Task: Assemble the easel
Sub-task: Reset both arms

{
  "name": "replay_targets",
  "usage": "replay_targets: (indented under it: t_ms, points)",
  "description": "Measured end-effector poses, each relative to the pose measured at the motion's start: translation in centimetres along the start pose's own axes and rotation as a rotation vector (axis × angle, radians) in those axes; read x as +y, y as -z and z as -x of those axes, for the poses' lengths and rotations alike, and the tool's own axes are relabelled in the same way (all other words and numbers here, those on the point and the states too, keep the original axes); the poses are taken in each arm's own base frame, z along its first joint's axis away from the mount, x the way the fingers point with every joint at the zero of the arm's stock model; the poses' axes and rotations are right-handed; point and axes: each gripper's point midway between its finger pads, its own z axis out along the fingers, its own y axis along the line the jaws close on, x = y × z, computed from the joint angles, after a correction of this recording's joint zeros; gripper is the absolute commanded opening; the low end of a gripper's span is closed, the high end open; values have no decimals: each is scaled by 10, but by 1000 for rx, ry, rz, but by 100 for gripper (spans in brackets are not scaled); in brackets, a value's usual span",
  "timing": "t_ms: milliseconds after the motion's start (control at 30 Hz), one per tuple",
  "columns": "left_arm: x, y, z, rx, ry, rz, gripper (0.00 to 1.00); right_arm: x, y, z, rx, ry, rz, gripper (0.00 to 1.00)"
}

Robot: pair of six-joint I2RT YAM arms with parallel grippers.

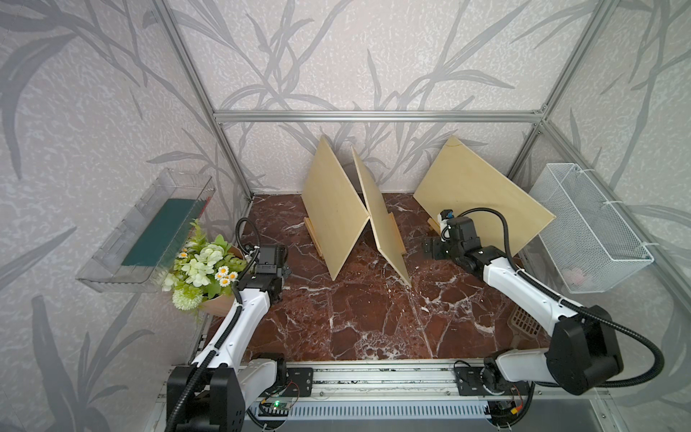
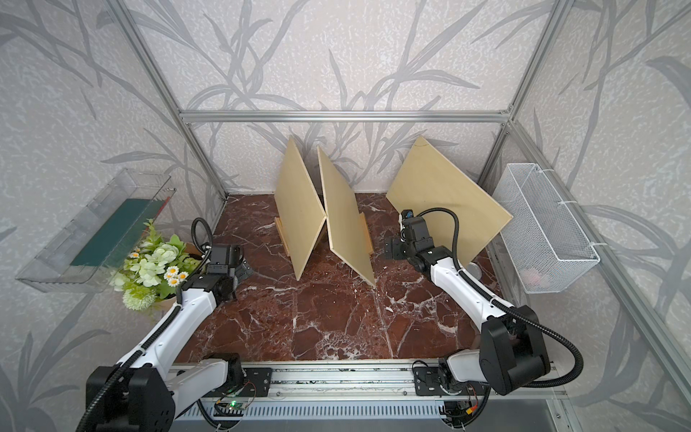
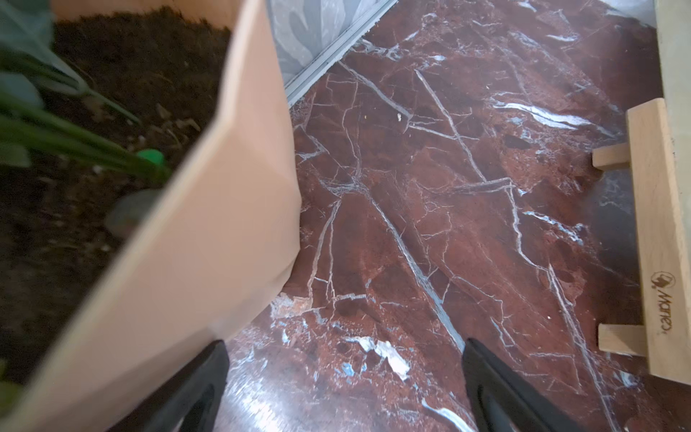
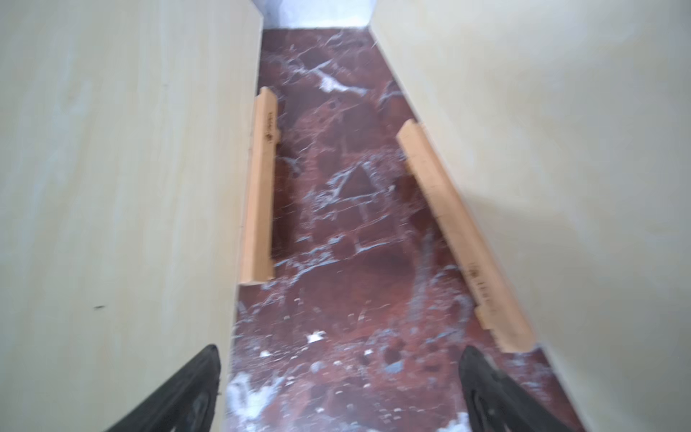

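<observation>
The left gripper (image 3: pixel 344 359) is wide, empty, beside the flower pot (image 3: pixel 224 209) at the left edge of the tabletop (image 1: pixel 336 318); contents: soil (image 3: pixel 131 74) and flowers (image 1: pixel 202 262). The right gripper (image 4: pixel 340 370) is wide, empty, between two boards (image 4: pixel 112 149). Three easels (image 3: pixel 658 239) stand near the far edge. The clear tray (image 1: pixel 123 239) holds a green slab (image 1: pixel 160 232); the wire basket (image 1: pixel 598 224), a pink item (image 1: pixel 576 276).

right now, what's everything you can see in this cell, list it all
boards: three, pale wood, standing tilted toward the back
easels: three, light wood, under the boards
flower pot: one, tan, white-green flowers, left edge
bin: one, clear, left wall, dark green pad inside
basket: one, white mesh, right wall
table: one, red-brown marble, underneath
left gripper: one, black, open, beside the flower pot
right gripper: one, black, open, between two boards
</observation>
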Motion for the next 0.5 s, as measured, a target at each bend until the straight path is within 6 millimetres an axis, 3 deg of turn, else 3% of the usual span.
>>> replay_targets:
  t_ms: [133,300,500]
  points:
    - [8,-13,-8,-61,-37,30,99,-24,-5,-21,-22,36,-108,99]
    - [3,-23,7,-144,-72,48,99,-58,-7,-54,-22,83,-265,99]
    - [-6,-48,6,-157,-121,80,99,-83,-13,-47,-108,120,-402,99]
